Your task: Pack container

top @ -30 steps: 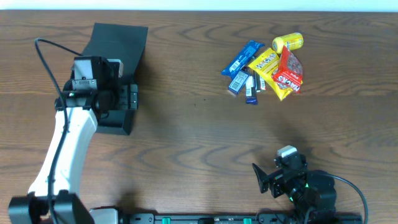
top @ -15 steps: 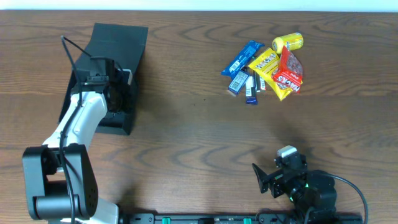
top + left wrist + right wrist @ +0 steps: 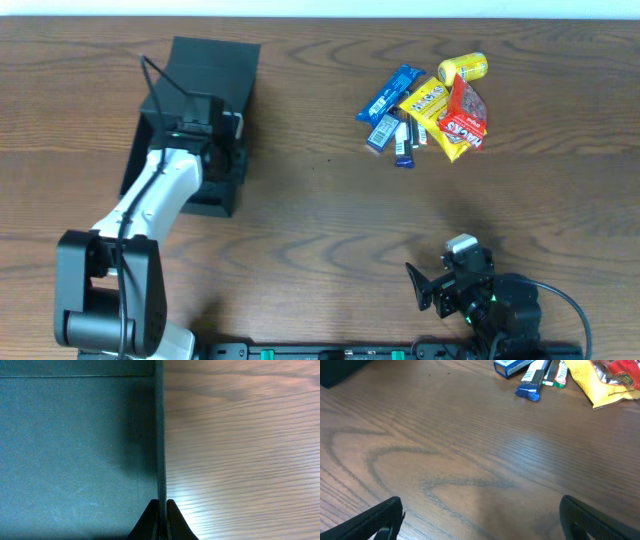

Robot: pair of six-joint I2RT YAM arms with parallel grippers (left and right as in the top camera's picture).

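Note:
The container [image 3: 215, 65], a matte black square box with its flap lid standing open at the far side, sits at the table's left. My left gripper [image 3: 236, 150] reaches over it and is shut on its right wall. In the left wrist view the thin wall [image 3: 160, 435] runs straight into the pinched fingertips [image 3: 162, 510], with the teal-tinted box floor [image 3: 75, 450] to its left and bare wood to its right. My right gripper [image 3: 428, 285] rests open near the front edge with nothing between its fingers [image 3: 480, 515].
A pile of snacks lies at the back right: a blue bar [image 3: 391, 92], a yellow packet [image 3: 425, 105], a red packet [image 3: 465, 115] and a yellow can [image 3: 462, 68]. The right wrist view shows small bars [image 3: 532, 382] at its top edge.
My left gripper closed on the container's right wall. The container has slid to the right with it. The right arm has not moved.

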